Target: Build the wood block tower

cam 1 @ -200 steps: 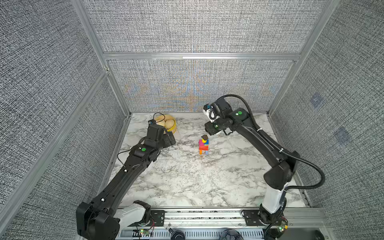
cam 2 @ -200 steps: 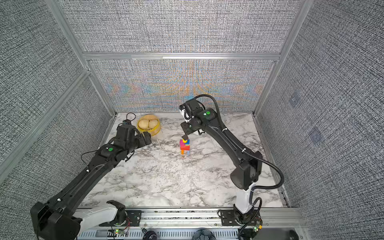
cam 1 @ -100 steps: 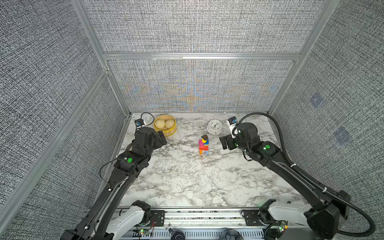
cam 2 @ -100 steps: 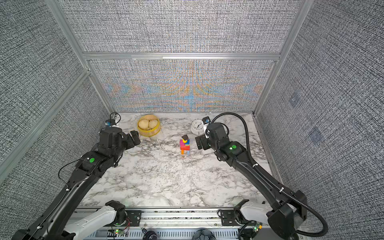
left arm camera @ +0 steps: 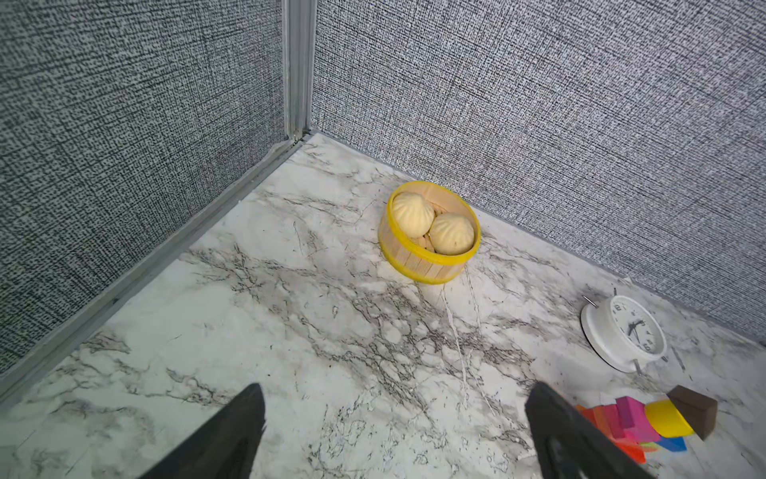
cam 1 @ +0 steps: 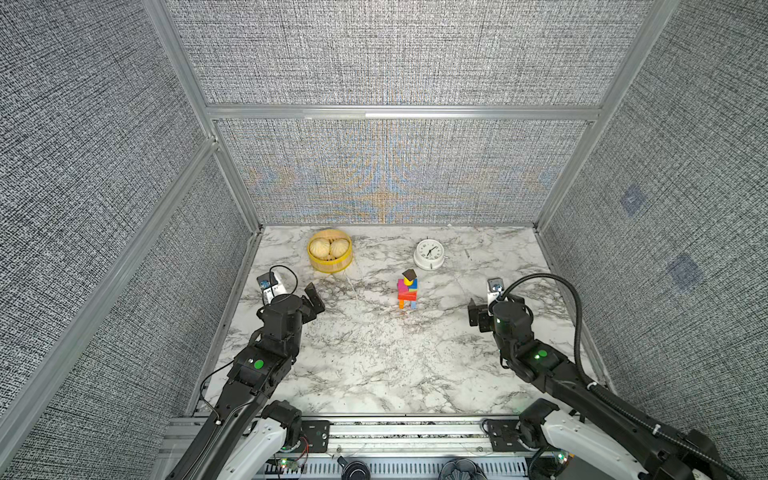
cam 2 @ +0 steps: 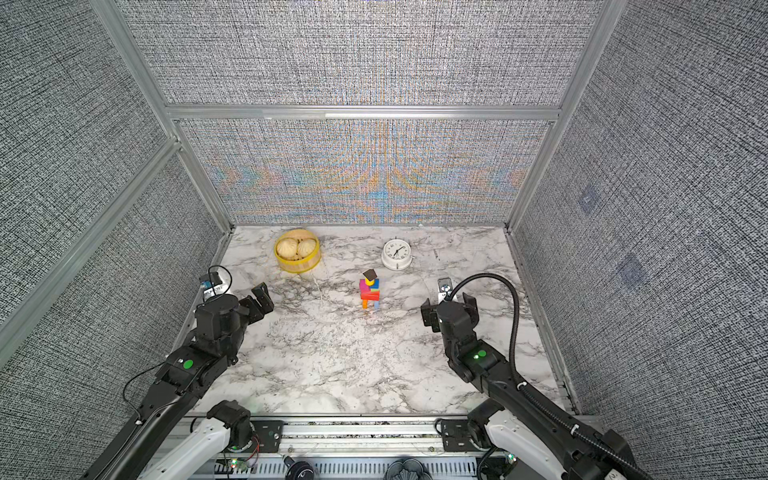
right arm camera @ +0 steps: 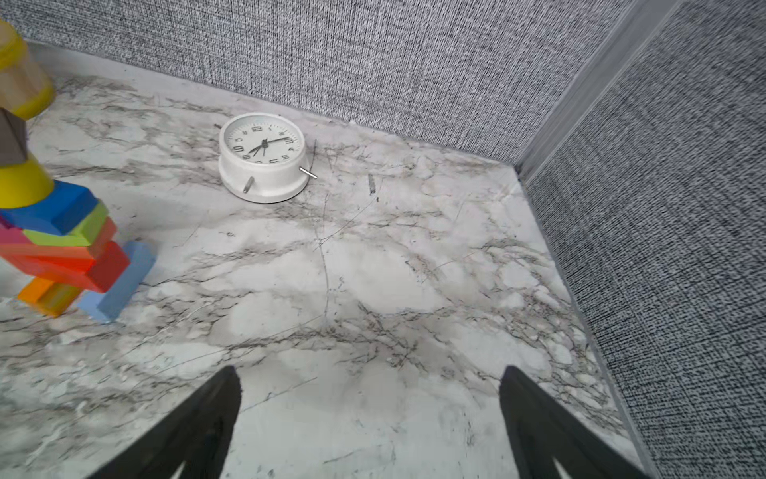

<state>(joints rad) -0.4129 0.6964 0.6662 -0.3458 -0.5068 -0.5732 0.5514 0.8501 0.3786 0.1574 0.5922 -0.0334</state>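
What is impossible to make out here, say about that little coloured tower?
- Base of the tower, left wrist view: hidden behind a finger of the left gripper.
- Part of it, right wrist view: cut off by the picture's edge.
- Exact block count, both top views: too small, blocks overlap.
- Steamer basket, right wrist view: mostly cut off by the edge.

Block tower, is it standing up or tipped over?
Standing up. The tower rests upright on its orange leg and blue leg, brown block on top.
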